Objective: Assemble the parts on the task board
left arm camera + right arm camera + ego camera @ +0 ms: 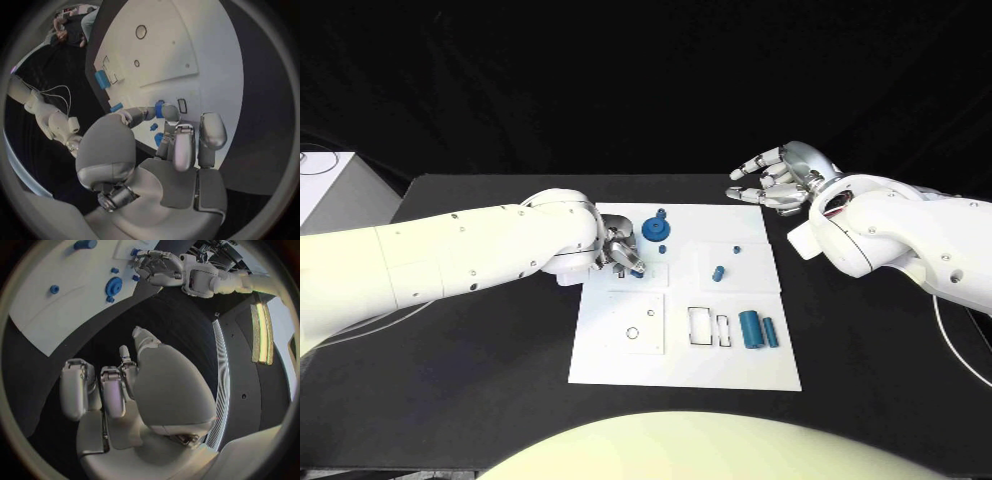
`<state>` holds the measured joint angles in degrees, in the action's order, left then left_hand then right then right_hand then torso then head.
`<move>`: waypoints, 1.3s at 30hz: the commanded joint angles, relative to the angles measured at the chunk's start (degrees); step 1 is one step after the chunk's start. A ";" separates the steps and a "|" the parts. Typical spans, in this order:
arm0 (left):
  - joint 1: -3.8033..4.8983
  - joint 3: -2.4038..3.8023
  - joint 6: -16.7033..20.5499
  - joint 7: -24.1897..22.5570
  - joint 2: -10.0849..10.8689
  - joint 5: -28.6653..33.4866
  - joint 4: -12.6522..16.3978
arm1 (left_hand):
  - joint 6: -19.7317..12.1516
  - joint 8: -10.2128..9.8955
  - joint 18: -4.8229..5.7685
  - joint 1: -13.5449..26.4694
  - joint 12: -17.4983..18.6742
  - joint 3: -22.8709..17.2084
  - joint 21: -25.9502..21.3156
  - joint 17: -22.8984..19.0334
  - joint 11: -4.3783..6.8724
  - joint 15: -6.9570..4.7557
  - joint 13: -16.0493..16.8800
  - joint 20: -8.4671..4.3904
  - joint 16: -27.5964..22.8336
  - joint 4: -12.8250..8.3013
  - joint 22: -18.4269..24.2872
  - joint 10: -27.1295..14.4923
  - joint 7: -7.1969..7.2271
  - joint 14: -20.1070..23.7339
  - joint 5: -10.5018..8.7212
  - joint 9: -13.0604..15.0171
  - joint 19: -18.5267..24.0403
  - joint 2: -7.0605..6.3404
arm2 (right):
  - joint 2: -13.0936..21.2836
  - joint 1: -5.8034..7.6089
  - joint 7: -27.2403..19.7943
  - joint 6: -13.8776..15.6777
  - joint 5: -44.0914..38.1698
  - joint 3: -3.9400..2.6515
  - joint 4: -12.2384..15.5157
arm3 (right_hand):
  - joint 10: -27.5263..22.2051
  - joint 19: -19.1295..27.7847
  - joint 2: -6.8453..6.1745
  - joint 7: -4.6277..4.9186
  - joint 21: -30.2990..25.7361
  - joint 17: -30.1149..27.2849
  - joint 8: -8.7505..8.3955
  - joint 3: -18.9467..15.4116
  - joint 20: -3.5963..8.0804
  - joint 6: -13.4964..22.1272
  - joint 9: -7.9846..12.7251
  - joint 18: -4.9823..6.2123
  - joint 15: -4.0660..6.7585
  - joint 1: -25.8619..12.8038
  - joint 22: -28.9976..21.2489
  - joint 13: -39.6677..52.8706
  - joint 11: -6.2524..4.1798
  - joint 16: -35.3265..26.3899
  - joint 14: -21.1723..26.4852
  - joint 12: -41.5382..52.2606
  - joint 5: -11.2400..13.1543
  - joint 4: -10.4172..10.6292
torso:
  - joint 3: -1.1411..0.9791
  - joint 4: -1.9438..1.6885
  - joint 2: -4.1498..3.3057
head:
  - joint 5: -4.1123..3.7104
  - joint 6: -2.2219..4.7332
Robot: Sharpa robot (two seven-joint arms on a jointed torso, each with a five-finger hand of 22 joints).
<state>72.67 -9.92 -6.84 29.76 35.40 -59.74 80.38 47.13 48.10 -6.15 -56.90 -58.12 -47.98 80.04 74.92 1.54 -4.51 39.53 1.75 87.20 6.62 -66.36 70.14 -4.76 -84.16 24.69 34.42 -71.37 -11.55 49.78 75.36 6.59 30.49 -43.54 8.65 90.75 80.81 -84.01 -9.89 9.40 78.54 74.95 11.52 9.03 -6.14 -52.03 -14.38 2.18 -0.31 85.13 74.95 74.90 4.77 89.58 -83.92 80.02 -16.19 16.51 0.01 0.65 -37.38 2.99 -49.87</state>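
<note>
The white task board lies in the middle of the table. My left hand hovers low over its back left part and pinches a small blue part at its fingertips; the left wrist view shows that part beside my fingers. A blue gear stands just right of this hand, with a small blue peg behind it. Two blue cylinders lie by the rectangular slots. My right hand floats above the board's back right corner, fingers apart, holding nothing.
Another small blue piece and a tiny one sit mid-board. Round holes mark the board's left half. A white box stands at the table's far left. Bare black table surrounds the board.
</note>
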 commanded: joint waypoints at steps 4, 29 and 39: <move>-0.06 -0.14 -1.53 0.08 -0.25 -0.54 -0.15 | 2.69 0.27 0.60 0.09 0.17 -9.96 0.26 9.96 0.22 -0.38 -0.04 0.00 0.33 -9.91 -0.05 -0.04 2.27 -4.48 0.37 9.02 -0.43 0.38 | 0.00 -0.05 0.13 -0.67 -0.46 -0.02 0.01 | -0.39 0.08 -0.13 0.25 -0.34 13.53 0.20 0.36 -0.37 0.42 0.08 0.68 -0.28 -0.80 7.56 5.51 0.05 -0.27 -5.65 -0.39 -0.41 -0.09 | -0.02 0.01 0.01 | 0.04 -0.07; -0.07 -0.26 -3.80 0.17 -1.02 -0.07 -0.70 | 3.84 1.00 0.81 1.58 -1.91 -9.19 0.47 10.85 0.79 -0.80 2.59 -0.26 0.78 -9.36 -0.80 2.38 3.00 -4.71 0.09 9.29 -1.07 1.41 | -0.02 -0.15 0.14 -0.77 -0.44 -0.02 0.01 | -0.39 0.08 -0.13 0.25 -0.34 13.53 0.20 0.36 -0.37 0.42 0.08 0.68 -0.28 -0.80 7.56 5.51 0.05 -0.27 -5.65 -0.39 -0.41 -0.09 | -0.09 0.06 -0.01 | 0.15 -0.13; -0.06 -0.25 -3.43 0.12 -1.06 0.29 -0.82 | 4.41 1.12 0.91 1.70 -2.46 -9.30 0.66 11.04 1.10 -1.05 3.28 -0.44 0.88 -9.60 -1.28 3.10 3.34 -4.77 0.43 9.25 -1.53 1.86 | -0.03 -0.25 0.14 -0.79 -0.44 -0.02 -0.07 | -0.41 0.13 -0.21 0.25 -0.46 13.47 0.24 0.45 -0.38 0.47 0.09 0.71 -0.29 -0.98 7.50 5.49 0.05 -0.30 -5.64 -0.39 -0.47 -0.11 | -0.05 0.03 -0.01 | 0.15 -0.13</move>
<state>72.79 -10.02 -8.62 29.91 34.49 -59.87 79.46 47.83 49.01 -6.14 -55.02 -60.36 -47.97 80.48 74.91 2.26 -5.12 42.75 1.44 87.88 6.61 -67.54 72.54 -4.87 -83.96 24.82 42.95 -72.50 -10.42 49.76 75.16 6.82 30.20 -43.61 8.65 90.72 80.82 -84.01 -10.19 9.60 78.19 74.92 11.52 9.19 -6.14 -51.83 -14.34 2.18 -0.31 84.83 74.91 74.90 4.77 89.58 -83.92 80.02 -16.43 16.34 -0.07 0.69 -37.38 3.14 -50.00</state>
